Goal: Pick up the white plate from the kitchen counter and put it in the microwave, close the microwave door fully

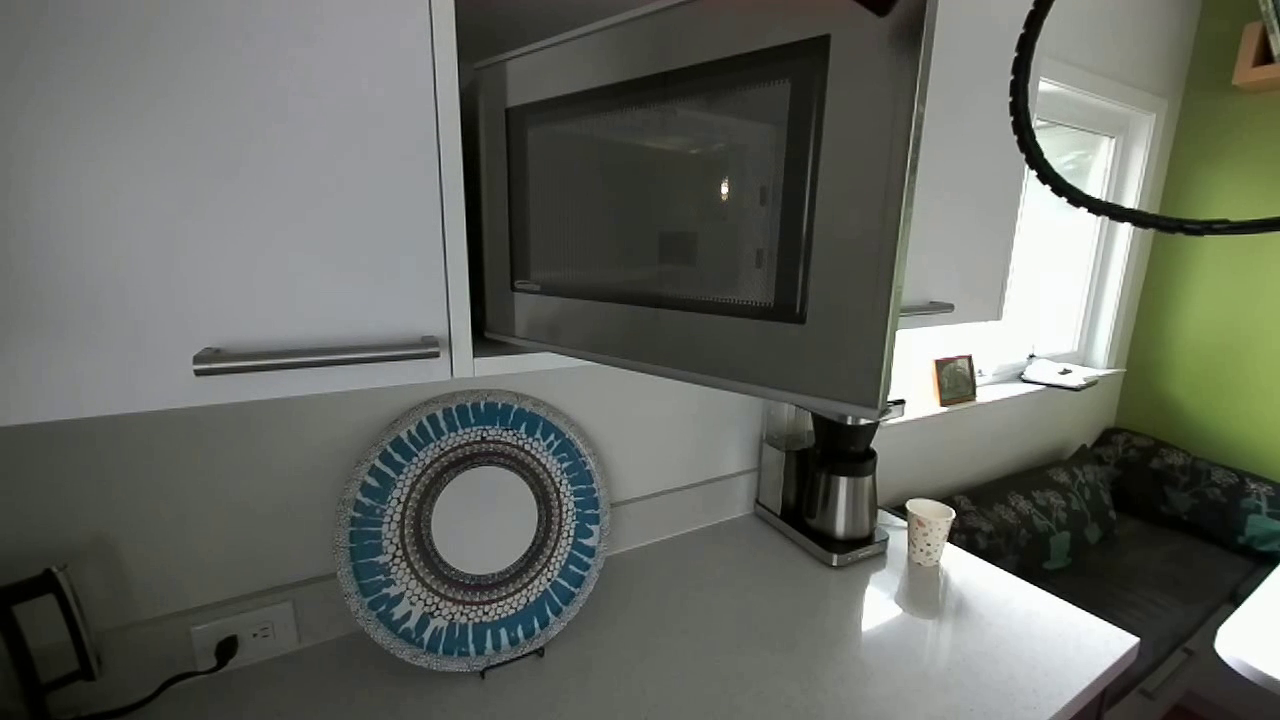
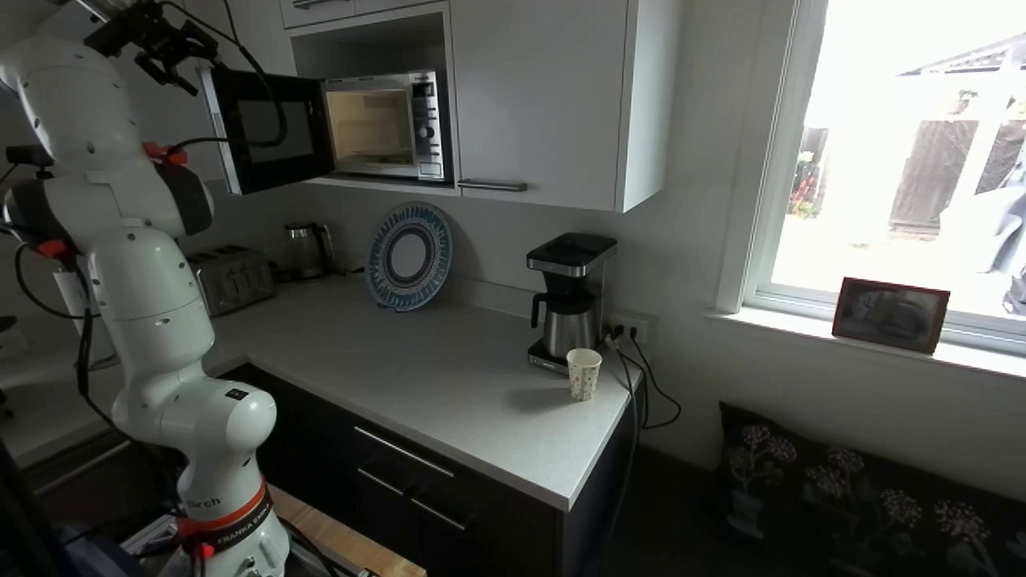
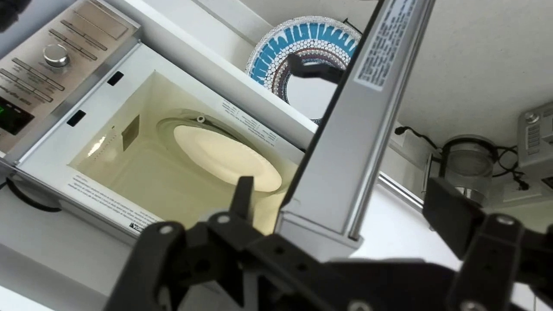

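The white plate point(image 3: 224, 155) lies inside the microwave point(image 3: 56, 77), on its floor toward the back, tinted yellow by the inner light. The microwave door point(image 3: 337, 164) stands wide ajar; its window shows in an exterior view point(image 1: 650, 190) and its dark inner face in an exterior view point(image 2: 272, 120). My gripper point(image 3: 345, 201) is open, its fingers far apart on either side of the door's edge in the wrist view. No contact with the door can be made out. Below runs the kitchen counter point(image 2: 417, 361). In an exterior view my gripper point(image 2: 204, 74) hovers near the door's free upper corner.
A large blue-patterned plate point(image 1: 575, 480) leans against the wall under the microwave. On the counter are a coffee maker point(image 2: 573, 296), a paper cup point(image 2: 583, 373), a toaster point(image 2: 232, 276) and a kettle point(image 2: 304, 248). A black cable point(image 2: 276, 120) loops in front of the door.
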Controlling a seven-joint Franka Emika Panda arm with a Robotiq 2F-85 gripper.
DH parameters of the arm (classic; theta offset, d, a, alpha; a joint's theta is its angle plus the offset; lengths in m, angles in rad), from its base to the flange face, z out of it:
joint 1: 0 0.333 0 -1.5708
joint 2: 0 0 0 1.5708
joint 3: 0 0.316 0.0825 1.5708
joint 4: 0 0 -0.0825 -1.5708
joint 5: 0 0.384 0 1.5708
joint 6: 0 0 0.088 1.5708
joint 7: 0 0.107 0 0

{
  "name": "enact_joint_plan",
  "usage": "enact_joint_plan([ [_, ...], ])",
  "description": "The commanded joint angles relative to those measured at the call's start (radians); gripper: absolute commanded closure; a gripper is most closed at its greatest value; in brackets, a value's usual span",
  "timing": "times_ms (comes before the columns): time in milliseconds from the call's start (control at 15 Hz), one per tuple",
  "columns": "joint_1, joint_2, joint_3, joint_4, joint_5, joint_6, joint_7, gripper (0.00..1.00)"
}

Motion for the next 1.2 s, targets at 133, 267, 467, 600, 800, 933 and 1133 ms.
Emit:
enact_joint_plan([
  [133, -0.004, 0.000, 0.000, -0.027, -0.041, -0.148, -0.042, 0.00],
  [267, -0.006, -0.012, 0.000, -0.038, -0.081, -0.251, -0.073, 0.00],
  [467, -0.010, -0.025, 0.000, -0.058, -0.178, -0.321, -0.134, 0.00],
  [600, -0.012, -0.024, 0.000, -0.078, -0.254, -0.299, -0.171, 0.00],
  [800, -0.014, -0.017, -0.009, -0.106, -0.335, -0.225, -0.165, 0.00],
  [933, -0.019, -0.009, -0.012, -0.131, -0.374, -0.181, -0.130, 0.00],
  [1133, -0.024, -0.023, -0.017, -0.164, -0.415, -0.182, -0.092, 0.00],
])
